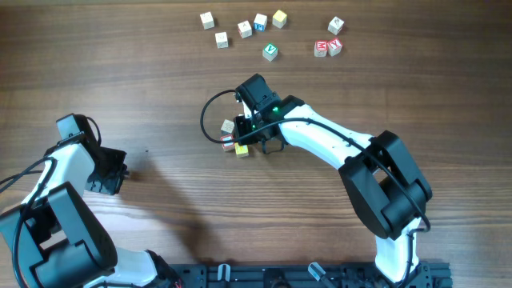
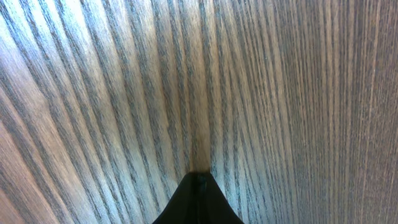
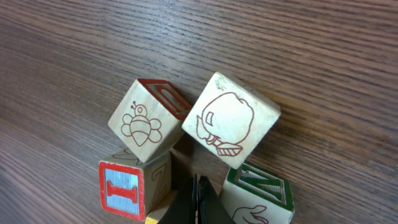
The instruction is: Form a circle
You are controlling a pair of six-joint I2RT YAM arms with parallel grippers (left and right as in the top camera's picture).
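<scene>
- Five cubes of the circle (image 1: 229, 127) show in the right wrist view. They are packed round the right gripper (image 3: 196, 190), whose fingers are pressed together with nothing between them.
- Taken from those fingertips, the bee cube (image 3: 140, 122) lies at 10 o'clock and the apple cube (image 3: 231, 121) at 1 o'clock. The I cube (image 3: 126, 190) lies at 8 o'clock and the N cube (image 3: 262, 194) at 4 o'clock. The bee and apple cubes touch along one edge.
- In the overhead view the cluster lies on the table (image 1: 160, 96) at 8 o'clock of the right wrist body, which hides part of it. The loose cubes (image 1: 245, 30) lie well apart at 12 o'clock, with the green-faced cube (image 1: 270, 52) nearest.
- The left gripper (image 2: 198, 186) is likewise closed and empty. It is over bare wood at 9 o'clock of the cluster, well apart.
- Judgement: the step in hand is nudging cubes with the closed tip. The ring looks tight and uneven, and its centre is barely open.
- Recommendation: hold the tip low and press each cube at mid-face, not at a corner, so it slides rather than spins.
- Use short outward strokes and even out the gaps.
- Withdraw straight upward, so that no cube is dragged along.
</scene>
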